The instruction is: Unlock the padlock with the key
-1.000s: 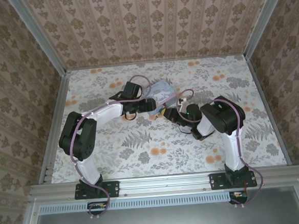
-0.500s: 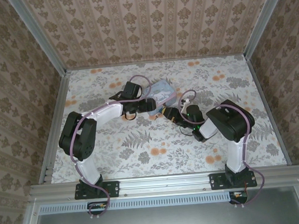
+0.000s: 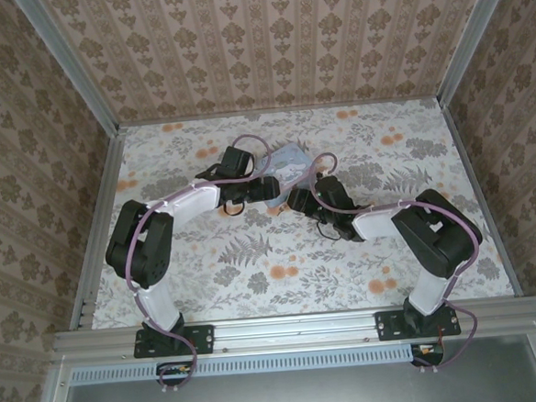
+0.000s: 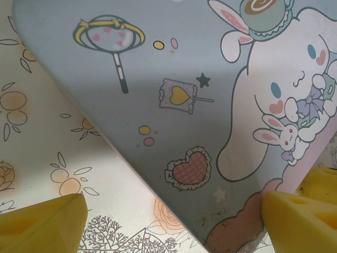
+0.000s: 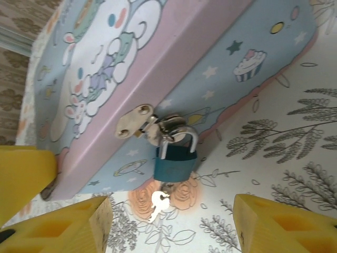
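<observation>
Once the right arm stretched out of its folded pose over the last second, the right gripper (image 3: pixel 302 199) sat just beside the tin (image 3: pixel 288 160), far-centre on the table (image 3: pixel 209 279). The left arm didn't move, and the left gripper (image 3: pixel 265 188) stayed at the tin's left side. My read: approach about finished, key not yet grasped.

On the right wrist cam, the padlock (image 5: pixel 175 161) hung from the hasp (image 5: pixel 134 120) on the tin wall, shackle looking closed. The key (image 5: pixel 158 203) was directly under it, tip apparently in the keyway, bow on the table. The right gripper's pads (image 5: pixel 79 224) were spread wide and empty, with lock and key between them. The left gripper's pads (image 4: pixel 45 221) were also apart, straddling a tin corner; contact unclear.

Count: 1 padlock, 1 key, 1 tin, 1 hasp, 2 grippers.
</observation>
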`<control>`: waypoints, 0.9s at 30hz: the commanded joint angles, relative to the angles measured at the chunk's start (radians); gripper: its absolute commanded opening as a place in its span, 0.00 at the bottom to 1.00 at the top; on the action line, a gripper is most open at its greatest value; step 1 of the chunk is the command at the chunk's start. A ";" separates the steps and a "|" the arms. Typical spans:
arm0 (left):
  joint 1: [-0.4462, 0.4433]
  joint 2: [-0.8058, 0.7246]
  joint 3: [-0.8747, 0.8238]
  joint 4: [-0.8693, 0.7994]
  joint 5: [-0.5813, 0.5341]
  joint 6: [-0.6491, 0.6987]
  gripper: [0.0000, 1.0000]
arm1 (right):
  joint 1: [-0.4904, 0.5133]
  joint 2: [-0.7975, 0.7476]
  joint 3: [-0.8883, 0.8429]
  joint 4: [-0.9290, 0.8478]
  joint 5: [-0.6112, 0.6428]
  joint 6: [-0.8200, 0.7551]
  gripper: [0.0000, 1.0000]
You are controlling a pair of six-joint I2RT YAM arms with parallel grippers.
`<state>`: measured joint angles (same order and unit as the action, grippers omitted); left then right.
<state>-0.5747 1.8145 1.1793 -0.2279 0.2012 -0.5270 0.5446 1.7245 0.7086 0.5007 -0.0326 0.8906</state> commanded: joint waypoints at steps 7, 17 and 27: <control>-0.001 0.082 -0.048 -0.103 -0.037 0.013 0.87 | 0.018 0.030 0.067 -0.117 0.045 -0.025 0.63; 0.001 0.083 -0.058 -0.090 -0.029 0.013 0.87 | 0.025 0.085 0.137 -0.162 0.043 -0.023 0.63; 0.004 0.080 -0.074 -0.075 -0.021 0.014 0.87 | 0.025 0.134 0.184 -0.191 0.066 -0.026 0.61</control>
<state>-0.5724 1.8206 1.1637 -0.1783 0.2226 -0.5270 0.5625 1.8309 0.8577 0.3458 0.0017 0.8845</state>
